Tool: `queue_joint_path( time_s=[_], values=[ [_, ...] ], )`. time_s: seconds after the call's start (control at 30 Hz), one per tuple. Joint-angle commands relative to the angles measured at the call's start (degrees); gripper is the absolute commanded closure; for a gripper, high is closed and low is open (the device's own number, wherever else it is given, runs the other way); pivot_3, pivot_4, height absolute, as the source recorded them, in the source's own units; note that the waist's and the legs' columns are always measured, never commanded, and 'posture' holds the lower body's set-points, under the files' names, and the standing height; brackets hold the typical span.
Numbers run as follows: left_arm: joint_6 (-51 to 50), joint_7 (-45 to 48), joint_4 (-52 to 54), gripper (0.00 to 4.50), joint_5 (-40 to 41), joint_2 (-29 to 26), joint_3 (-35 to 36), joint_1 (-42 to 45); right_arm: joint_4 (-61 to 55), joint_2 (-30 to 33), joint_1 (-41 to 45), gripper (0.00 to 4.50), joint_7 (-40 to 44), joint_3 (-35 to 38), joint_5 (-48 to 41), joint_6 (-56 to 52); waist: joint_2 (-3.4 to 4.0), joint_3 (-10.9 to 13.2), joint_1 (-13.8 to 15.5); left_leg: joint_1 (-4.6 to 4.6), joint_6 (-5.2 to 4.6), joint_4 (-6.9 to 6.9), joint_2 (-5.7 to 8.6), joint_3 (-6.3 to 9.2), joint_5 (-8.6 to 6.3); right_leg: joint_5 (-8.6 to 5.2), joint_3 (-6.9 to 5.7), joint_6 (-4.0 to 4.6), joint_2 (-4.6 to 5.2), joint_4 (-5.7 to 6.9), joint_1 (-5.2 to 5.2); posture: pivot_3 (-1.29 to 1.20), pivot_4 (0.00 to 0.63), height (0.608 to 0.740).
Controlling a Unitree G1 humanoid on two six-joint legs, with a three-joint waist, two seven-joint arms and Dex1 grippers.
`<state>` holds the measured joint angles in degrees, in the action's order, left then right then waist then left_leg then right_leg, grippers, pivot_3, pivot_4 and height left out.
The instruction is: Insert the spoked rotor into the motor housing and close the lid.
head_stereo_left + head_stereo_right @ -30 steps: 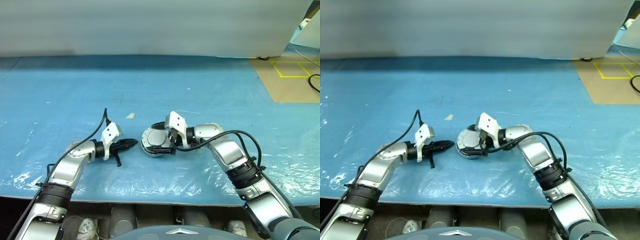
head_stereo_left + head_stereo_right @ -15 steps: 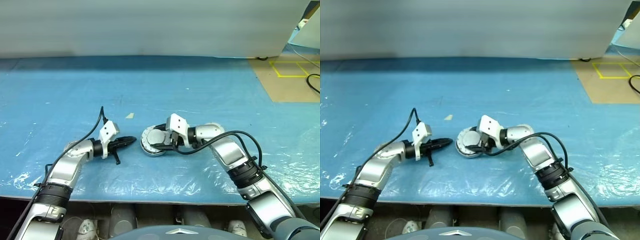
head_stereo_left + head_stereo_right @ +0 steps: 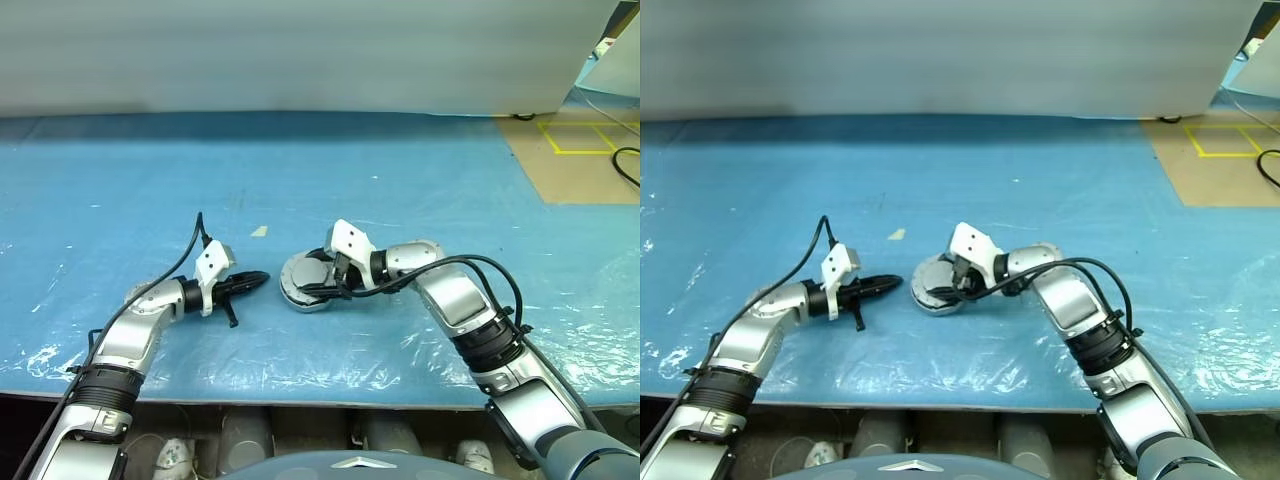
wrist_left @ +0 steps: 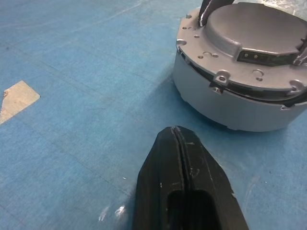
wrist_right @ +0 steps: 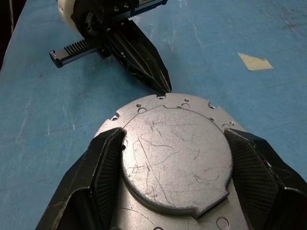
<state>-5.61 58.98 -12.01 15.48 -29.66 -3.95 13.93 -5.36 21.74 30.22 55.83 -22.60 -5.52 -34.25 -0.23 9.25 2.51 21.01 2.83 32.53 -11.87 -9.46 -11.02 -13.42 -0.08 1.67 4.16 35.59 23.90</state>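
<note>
- I have the lid (image 5: 175,155) sitting on the motor housing (image 4: 225,108) near the middle of the blue table cover (image 3: 400,170); from the head camera the stack lies just to the 9 o'clock side of my right wrist.
- My right gripper (image 5: 175,163) reaches in from 3 o'clock and straddles the lid's raised round centre, its 2 fingers (image 5: 103,167) spread fairly wide, 1 on each side of that raised part and resting over the lid's flat rim. They look to be touching its edge, though I can't be sure they are pressing on it.
- My left gripper (image 4: 178,139) lies low over the table at the stack's 9 o'clock, pointing toward 3 o'clock. Its 2 fingers are pressed together with nothing between them, the tip just beside the lid's rim in the right wrist view.
- In the left wrist view the lid looks slightly tilted on the housing, with a thin dark gap under its rim on the near side.
- A small scrap of tan tape (image 3: 260,231) is stuck to the table cover at about 11 o'clock from the stack, near it and apart from both grippers.
</note>
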Motion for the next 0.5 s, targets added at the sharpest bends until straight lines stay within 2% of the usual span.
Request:
queue_joint_path(
  time_s=[0.03, 0.23, 0.5],
  values=[
    [1.5, 1.2, 1.4, 4.5, 2.4, 0.6, 1.8, 0.7, -1.7, -0.7, 0.1, 1.5, -1.4, -0.9, -0.2, -1.4, 0.0, 0.0, 0.0, 0.0, 0.0, 0.0, 0.0, 0.0, 0.0, 0.0, 0.0, 0.0, 0.0, 0.0, 0.0, 0.0, 0.15, 0.74],
    [0.9, 4.5, 5.0, 4.5, 7.7, 1.7, 3.4, -0.1, 0.3, -2.0, -1.0, 1.5, -5.2, -1.5, 1.1, -1.5, 0.0, 0.0, -0.1, -0.02, 0.01, 0.0, 0.0, -0.01, 0.0, 0.0, 0.02, 0.0, 0.0, 0.02, 0.0, 0.0, 0.15, 0.74],
    [3.5, 7.6, 6.1, 4.5, 8.8, 0.4, 4.2, -3.7, 2.0, -1.5, -2.9, 1.5, -8.0, -1.7, 2.6, 1.9, 0.0, 0.0, -0.2, -0.14, 0.02, 0.0, 0.0, -0.03, 0.0, 0.0, 0.08, 0.0, 0.0, 0.08, -0.02, 0.0, 0.15, 0.74]
  ],
)
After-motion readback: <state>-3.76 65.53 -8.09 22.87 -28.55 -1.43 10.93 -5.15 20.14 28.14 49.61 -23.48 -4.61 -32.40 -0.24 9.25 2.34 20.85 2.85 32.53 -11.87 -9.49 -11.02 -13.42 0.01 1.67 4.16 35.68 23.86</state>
